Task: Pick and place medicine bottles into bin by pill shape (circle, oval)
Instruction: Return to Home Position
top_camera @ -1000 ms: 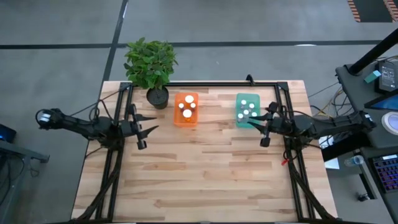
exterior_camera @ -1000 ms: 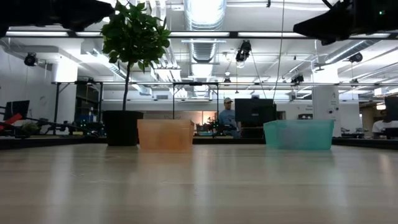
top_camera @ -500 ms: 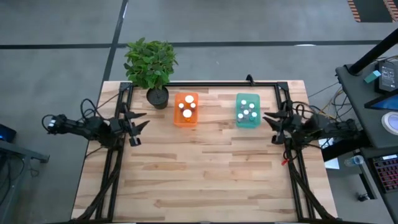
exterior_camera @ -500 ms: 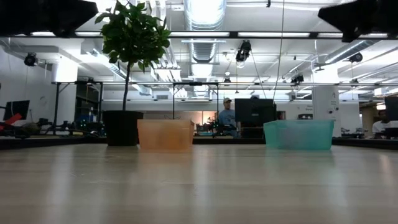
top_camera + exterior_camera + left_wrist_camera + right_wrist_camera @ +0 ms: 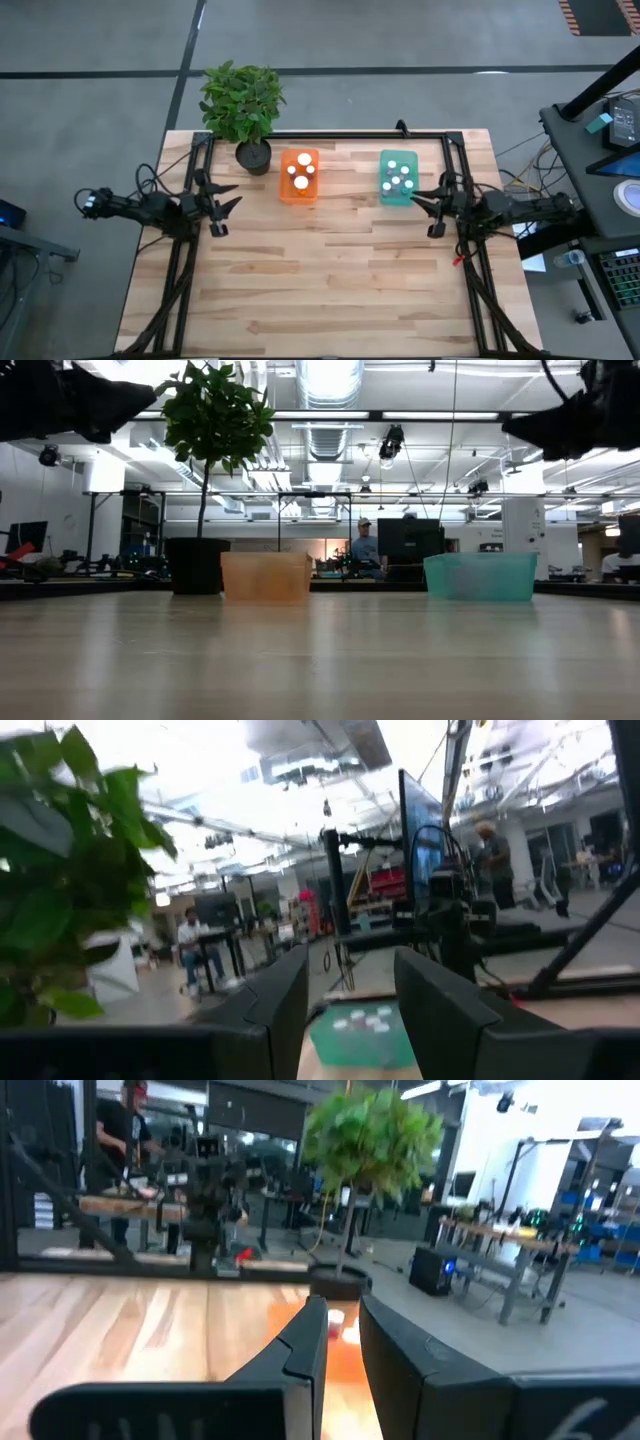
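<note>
Homing step, I judge: medicine bottles (image 5: 301,182) are lying in orange tub (image 5: 299,199) and teal tub (image 5: 398,200); left tool (image 5: 228,196) and right tool (image 5: 418,199) are hovering, left parted, right shut, both empty, needing only parking.

In the high view, the medicine bottles (image 5: 301,176) show us only white caps inside the orange tub (image 5: 300,199) and the teal tub (image 5: 400,200); their pills are too small to tell. In the low view, cloudy tub walls hide them, and the frame's top edge cuts off the left arm (image 5: 60,402) at upper left and the right arm (image 5: 585,415) at upper right.

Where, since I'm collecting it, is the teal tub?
High view: teal tub at the table's far right, beside the right gripper, right of the orange tub.
</note>
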Motion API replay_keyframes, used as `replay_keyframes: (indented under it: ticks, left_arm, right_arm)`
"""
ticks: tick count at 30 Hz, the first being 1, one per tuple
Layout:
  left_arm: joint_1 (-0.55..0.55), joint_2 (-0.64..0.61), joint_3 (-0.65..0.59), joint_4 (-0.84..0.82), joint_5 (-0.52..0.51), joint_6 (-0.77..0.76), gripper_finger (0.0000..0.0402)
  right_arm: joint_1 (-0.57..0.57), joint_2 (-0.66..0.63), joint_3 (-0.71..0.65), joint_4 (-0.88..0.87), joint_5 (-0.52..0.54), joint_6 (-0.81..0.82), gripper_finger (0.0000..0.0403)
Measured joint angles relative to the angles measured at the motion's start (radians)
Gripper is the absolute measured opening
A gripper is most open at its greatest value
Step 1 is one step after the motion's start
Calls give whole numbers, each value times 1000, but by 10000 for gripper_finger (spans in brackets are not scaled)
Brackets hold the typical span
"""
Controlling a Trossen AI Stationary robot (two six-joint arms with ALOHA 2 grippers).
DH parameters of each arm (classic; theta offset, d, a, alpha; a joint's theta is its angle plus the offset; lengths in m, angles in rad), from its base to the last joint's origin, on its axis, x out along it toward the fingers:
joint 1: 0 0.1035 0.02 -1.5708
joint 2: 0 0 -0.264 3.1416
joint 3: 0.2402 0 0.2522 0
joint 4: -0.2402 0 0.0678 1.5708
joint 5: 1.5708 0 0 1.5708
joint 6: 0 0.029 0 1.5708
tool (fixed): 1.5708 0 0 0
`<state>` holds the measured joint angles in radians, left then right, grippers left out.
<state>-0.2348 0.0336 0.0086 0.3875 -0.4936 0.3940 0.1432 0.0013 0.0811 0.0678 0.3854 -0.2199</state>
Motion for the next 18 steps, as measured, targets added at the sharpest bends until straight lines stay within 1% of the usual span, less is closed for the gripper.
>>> replay_keyframes:
  ticks: [4, 6, 8, 12, 15, 18]
  left_arm:
    - [0, 12, 0, -33, -5, -30, 132]
    - [0, 20, 0, -43, -5, -31, 132]
    - [0, 27, -1, -48, -5, -31, 132]
    - [0, 36, -1, -44, -7, -39, 132]
    - [0, 33, -2, -29, -32, -74, 132]
    - [0, 27, -2, -21, -39, -71, 132]
  right_arm:
    - [0, 0, -68, 45, -2, 21, 51]
    - [0, 3, -68, 2, -1, 49, 51]
    - [0, 5, -68, 0, -1, 70, 51]
    - [0, 8, -68, 16, 7, 56, 51]
    - [0, 8, -69, 12, 55, 78, 53]
    - [0, 8, -69, 11, 106, 95, 54]
